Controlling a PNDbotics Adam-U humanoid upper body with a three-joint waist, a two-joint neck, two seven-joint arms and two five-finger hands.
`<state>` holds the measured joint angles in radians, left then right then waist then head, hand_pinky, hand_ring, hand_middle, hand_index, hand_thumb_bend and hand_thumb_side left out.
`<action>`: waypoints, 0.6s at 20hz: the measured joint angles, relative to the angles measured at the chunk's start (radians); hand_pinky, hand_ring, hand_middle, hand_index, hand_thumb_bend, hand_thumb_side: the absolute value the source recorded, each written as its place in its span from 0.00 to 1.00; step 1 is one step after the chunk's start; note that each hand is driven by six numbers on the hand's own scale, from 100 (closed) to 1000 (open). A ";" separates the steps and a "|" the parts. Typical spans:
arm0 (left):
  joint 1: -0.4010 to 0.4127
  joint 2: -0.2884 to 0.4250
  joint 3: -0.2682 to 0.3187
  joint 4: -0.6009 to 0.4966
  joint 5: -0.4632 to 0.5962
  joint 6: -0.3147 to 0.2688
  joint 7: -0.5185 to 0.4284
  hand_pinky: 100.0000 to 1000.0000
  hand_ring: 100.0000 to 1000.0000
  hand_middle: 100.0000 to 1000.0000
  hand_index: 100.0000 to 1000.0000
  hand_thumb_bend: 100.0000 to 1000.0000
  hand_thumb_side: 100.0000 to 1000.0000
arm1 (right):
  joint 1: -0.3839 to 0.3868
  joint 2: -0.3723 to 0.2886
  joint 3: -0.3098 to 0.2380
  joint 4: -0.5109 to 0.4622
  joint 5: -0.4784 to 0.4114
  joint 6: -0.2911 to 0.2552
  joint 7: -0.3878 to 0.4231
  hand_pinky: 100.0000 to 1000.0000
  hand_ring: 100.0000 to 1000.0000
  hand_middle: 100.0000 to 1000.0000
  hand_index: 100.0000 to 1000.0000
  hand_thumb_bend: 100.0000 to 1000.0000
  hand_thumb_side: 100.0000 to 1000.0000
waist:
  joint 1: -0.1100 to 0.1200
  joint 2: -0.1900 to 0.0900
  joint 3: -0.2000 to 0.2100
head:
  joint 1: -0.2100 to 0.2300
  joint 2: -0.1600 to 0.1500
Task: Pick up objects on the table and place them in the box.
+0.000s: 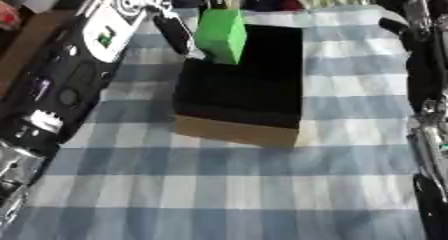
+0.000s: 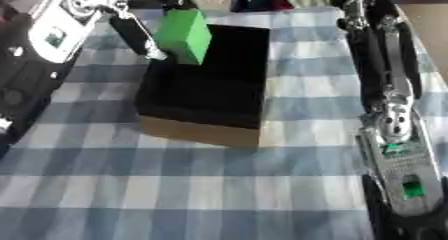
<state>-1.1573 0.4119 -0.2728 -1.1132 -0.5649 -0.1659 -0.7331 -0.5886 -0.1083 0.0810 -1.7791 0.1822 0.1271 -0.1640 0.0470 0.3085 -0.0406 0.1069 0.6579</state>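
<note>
green block held over the box's far left corner

the green block (image 1: pixel 221 35) hangs above the far left part of the box (image 1: pixel 241 91), its long axis running roughly upright with a slight tilt. it sits just to the right of the left hand's (image 1: pixel 175 31) dark fingers (image 2: pixel 133 32), which press against its left face; judged from this, the left hand has hold of it, though the contact on the block's hidden side cannot be seen. the block's lower end appears above the box's dark interior, not resting in it, and whether it clears the near rim cannot be told.

the relation that governs the coming move: the opening lies directly below and slightly to the right of the hand, so a short descent and release should suffice. risk noted: the block sits near the left wall, and could catch it.

the right hand (image 2: pixel 374 11) lies along the right side, well apart from the box, fingers extended and holding nothing. the checked cloth (image 1: pixel 219 184) shows no other loose items on the near side.
</note>
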 measured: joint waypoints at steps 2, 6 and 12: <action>0.003 -0.001 0.000 0.004 0.021 -0.014 -0.011 0.92 0.56 0.38 0.60 0.18 0.00 | 0.000 0.000 0.000 -0.002 0.000 0.000 0.000 0.83 0.87 0.67 0.92 0.00 0.85 | 0.000 0.000 0.000 | -0.002 0.000; 0.004 -0.009 0.000 0.006 0.067 -0.037 -0.015 0.93 0.55 0.37 0.59 0.12 0.00 | 0.000 0.000 0.000 -0.002 0.000 0.002 -0.002 0.83 0.87 0.67 0.92 0.00 0.86 | 0.001 0.004 0.000 | -0.003 0.000; 0.004 -0.017 -0.006 0.008 0.106 -0.076 -0.031 0.89 0.77 0.69 0.87 0.33 0.06 | 0.001 0.000 0.000 -0.002 -0.001 0.005 -0.005 0.83 0.87 0.67 0.92 0.00 0.87 | 0.002 0.010 -0.002 | -0.003 0.000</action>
<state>-1.1538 0.3950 -0.2787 -1.1051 -0.4586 -0.2424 -0.7643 -0.5879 -0.1085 0.0806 -1.7815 0.1809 0.1318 -0.1695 0.0487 0.3188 -0.0427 0.1035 0.6576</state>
